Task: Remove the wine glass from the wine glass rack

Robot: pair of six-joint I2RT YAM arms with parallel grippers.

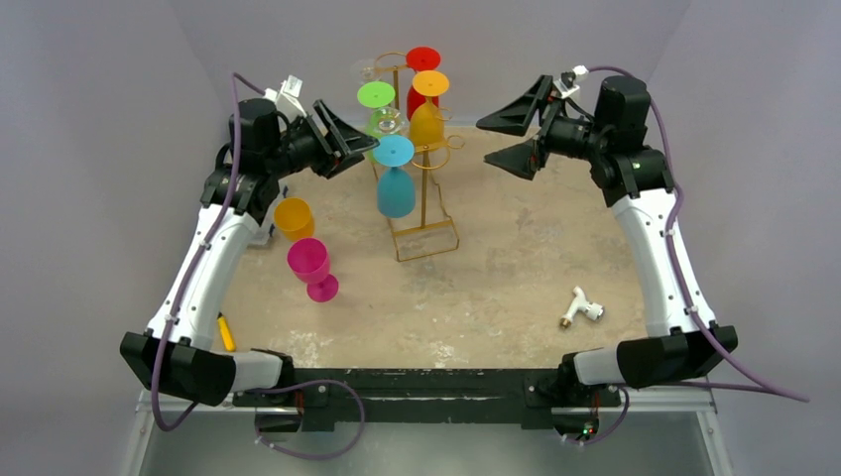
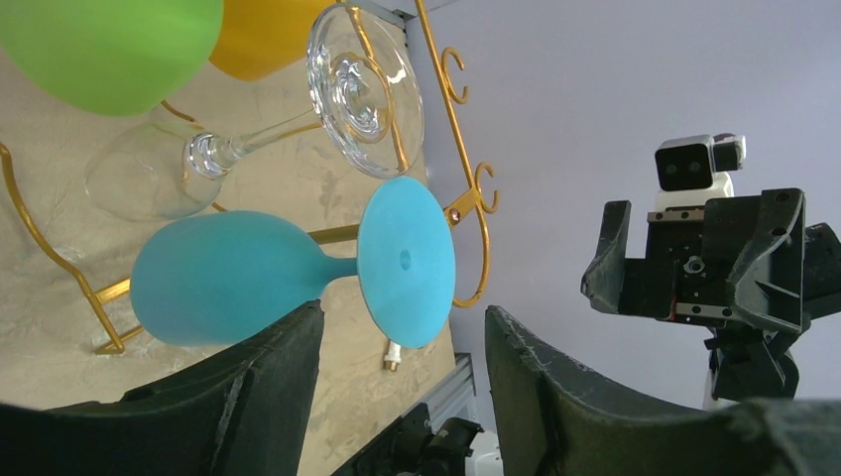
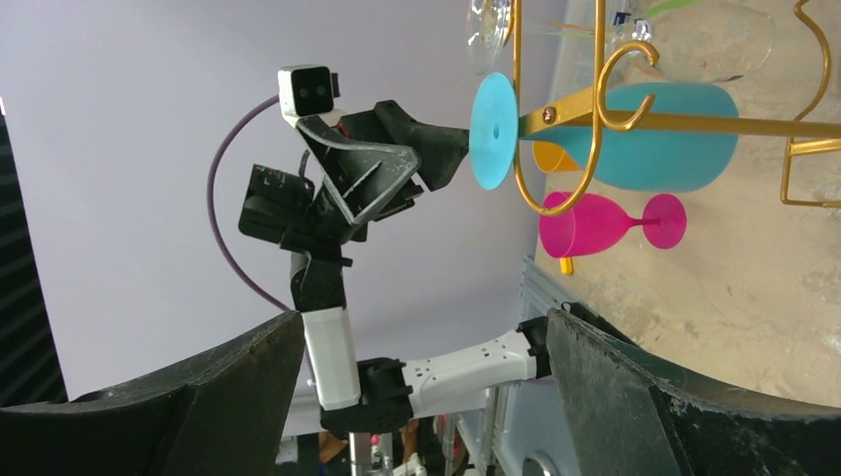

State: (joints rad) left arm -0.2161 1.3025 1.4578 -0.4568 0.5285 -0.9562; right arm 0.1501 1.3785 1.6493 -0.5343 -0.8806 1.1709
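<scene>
Blue wine glass (image 1: 395, 188), hung upside down on the wine glass rack (image 1: 423, 205): the stem sits in a gold hook arm at the front of the rack's left side, with the flat foot resting on top and the bowl hanging below. That hold means it probably comes free sideways out of the hook, not straight down.

Left gripper (image 1: 352, 154), level with the foot at the rack's left. Its jaws are partly apart and hold nothing. In the left wrist view the foot's disc lies ahead of the gap between the fingers (image 2: 268, 387), its flat face showing. Whether a fingertip touches the disc cannot be told.

Right gripper (image 1: 488, 139), well apart from the rack on its right side. Its jaws are spread wide and empty.

A clear glass (image 2: 362, 89), a green glass (image 1: 377, 95), a yellow glass (image 1: 426, 124) and a red glass (image 1: 423, 59) hang farther back on the same rack, close enough to be knocked. A pink goblet (image 1: 309, 263) and an orange cup (image 1: 294, 216) stand on the table (image 1: 496, 288) to the rack's left.
</scene>
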